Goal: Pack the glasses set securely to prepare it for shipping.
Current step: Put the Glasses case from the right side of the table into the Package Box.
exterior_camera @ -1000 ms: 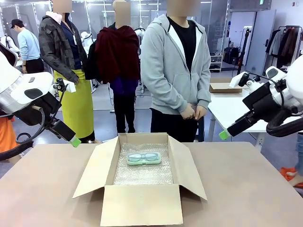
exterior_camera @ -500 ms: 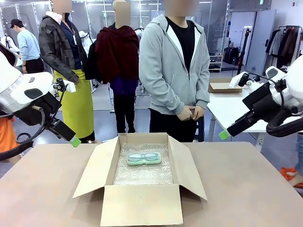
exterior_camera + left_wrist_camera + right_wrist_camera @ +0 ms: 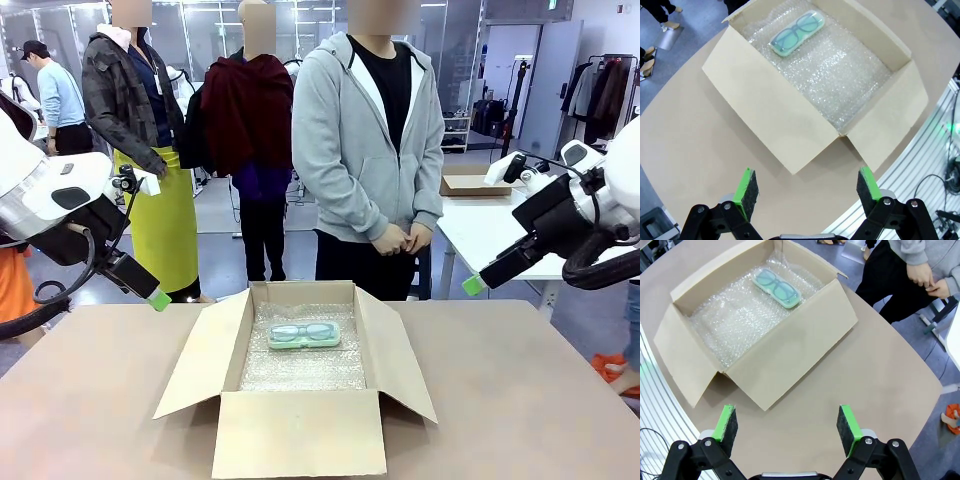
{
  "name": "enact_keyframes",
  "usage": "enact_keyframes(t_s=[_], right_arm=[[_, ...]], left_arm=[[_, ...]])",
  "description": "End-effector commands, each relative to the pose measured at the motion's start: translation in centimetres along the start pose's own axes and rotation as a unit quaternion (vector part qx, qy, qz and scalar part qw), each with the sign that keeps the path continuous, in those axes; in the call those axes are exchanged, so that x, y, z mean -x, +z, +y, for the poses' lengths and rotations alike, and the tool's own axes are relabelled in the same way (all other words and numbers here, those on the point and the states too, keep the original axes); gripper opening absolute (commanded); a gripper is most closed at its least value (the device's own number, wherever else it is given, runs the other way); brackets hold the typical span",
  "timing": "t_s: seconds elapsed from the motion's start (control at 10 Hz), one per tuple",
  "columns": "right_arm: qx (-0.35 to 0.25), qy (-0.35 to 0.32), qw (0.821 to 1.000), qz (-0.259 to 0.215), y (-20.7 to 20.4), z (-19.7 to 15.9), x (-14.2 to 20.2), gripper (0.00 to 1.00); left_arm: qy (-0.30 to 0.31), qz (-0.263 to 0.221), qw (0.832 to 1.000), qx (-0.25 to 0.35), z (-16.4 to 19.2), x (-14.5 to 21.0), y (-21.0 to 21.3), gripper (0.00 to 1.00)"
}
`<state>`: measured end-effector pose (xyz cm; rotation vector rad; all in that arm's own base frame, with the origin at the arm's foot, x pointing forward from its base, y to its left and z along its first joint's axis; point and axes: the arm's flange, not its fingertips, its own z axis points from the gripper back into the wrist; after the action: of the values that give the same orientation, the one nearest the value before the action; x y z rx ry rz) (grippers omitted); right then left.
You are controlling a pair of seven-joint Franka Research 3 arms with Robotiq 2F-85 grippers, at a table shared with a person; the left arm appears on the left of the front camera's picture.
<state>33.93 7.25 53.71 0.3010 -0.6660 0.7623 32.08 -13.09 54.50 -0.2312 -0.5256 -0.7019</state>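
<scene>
Mint green glasses case [image 3: 303, 336] lies flat on bubble wrap [image 3: 310, 375] at the open cardboard box's [image 3: 300, 435] far end. Left gripper [image 3: 807, 187] and right gripper [image 3: 786, 429] hover with jaws wide apart, empty. Case looks light, stiff, slick: you'd pinch it gently across its narrow width.

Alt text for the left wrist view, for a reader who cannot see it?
An open cardboard box on a tan table holds a mint green glasses case lying on bubble wrap near one end. The left gripper hangs open and empty above the table beside it.
</scene>
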Motion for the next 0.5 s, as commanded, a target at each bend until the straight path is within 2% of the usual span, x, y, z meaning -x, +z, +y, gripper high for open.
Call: enact_keyframes(t_s=[0.0,0.4], right_arm=[[0.004,-0.006,1.0,-0.002,-0.01,0.23,-0.15,1.0],[0.004,-0.006,1.0,-0.002,-0.01,0.23,-0.15,1.0]], left_arm=[[-0.001,-0.006,1.0,0.002,0.15,0.04,0.04,1.0],[-0.001,-0.006,1.0,0.002,0.15,0.04,0.04,1.0]])
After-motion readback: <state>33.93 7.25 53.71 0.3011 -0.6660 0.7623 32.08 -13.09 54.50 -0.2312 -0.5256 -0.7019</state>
